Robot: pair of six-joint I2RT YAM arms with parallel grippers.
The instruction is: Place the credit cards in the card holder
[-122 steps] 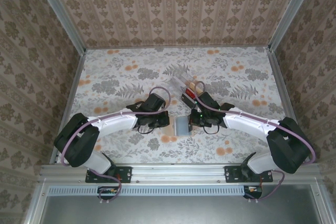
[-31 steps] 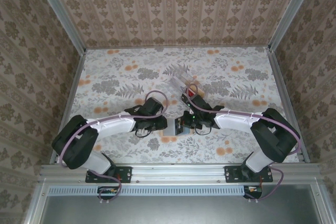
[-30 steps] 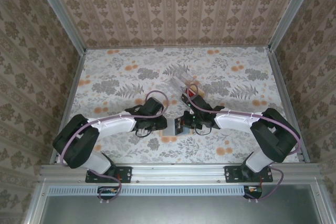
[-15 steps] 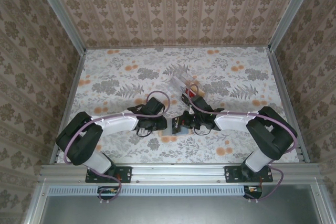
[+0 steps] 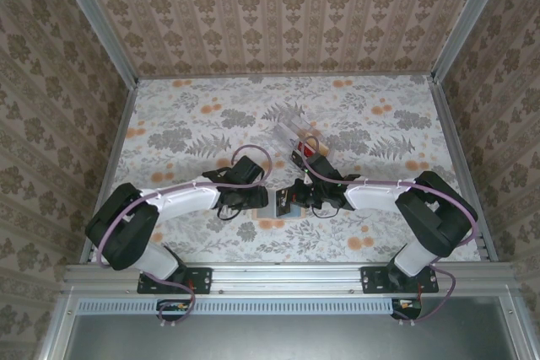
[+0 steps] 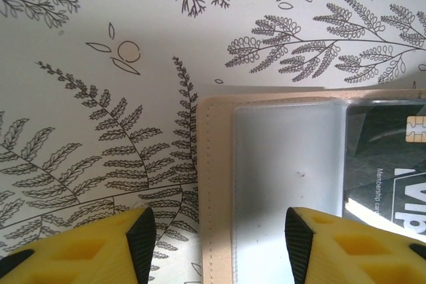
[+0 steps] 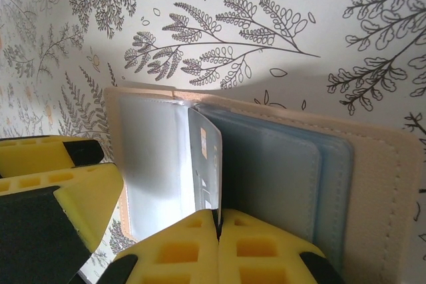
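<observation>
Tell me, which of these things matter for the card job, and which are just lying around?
For the job: card holder, lying open; dark card, pinched by the right gripper; red card; left gripper, open.
Just lying about: clear tray; flowered table cover.

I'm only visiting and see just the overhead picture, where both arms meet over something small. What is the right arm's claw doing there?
Observer: The right gripper is shut on a card standing on edge inside the open card holder.
Operator: And the other claw?
Observer: The left gripper is open, its fingers either side of the holder's stitched edge.
Operator: What's the card like?
Observer: Dark, with a gold chip.
</observation>
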